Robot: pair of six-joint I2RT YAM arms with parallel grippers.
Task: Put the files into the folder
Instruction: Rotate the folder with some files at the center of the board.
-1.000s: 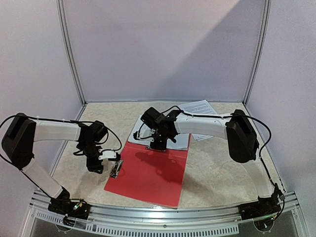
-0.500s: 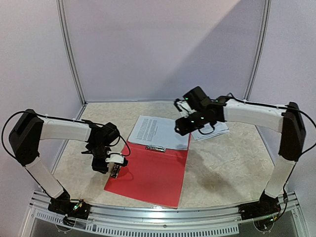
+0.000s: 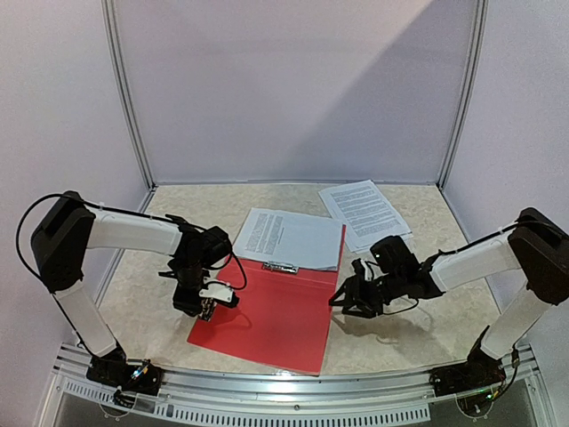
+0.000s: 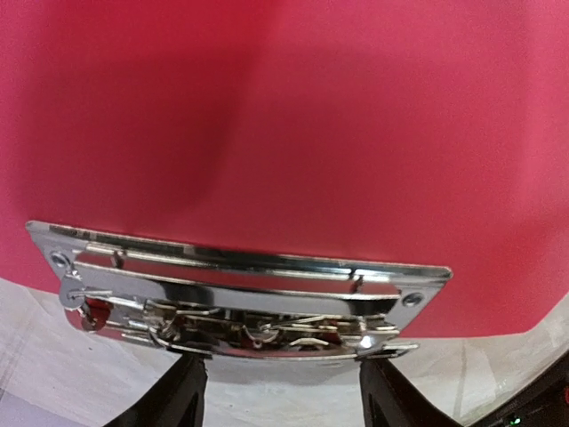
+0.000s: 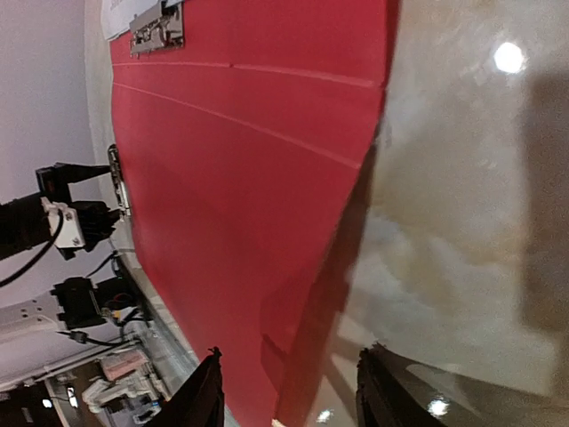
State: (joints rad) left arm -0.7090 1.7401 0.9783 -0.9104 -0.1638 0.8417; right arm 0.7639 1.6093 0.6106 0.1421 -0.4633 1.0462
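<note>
The right gripper [image 3: 345, 301] has swung down from the far sheets to the near right edge of the folder [image 3: 276, 316], jaws apart astride that edge and holding nothing. The left gripper [image 3: 206, 305] has edged onto the left clip [image 4: 240, 302], jaws also apart. Farther off, one sheet [image 3: 286, 236] lies by the far clip [image 3: 280, 267] and the other files [image 3: 364, 212] sit far right, so filing looks barely begun.

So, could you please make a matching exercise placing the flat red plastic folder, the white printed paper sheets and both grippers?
1 left gripper
2 right gripper
3 flat red plastic folder
4 white printed paper sheets

a far side of the table
b folder's right edge
c flat between the grippers
d silver metal clip at folder's left edge

Pairs: 1-d, 2-b, 3-c, 4-a
</note>
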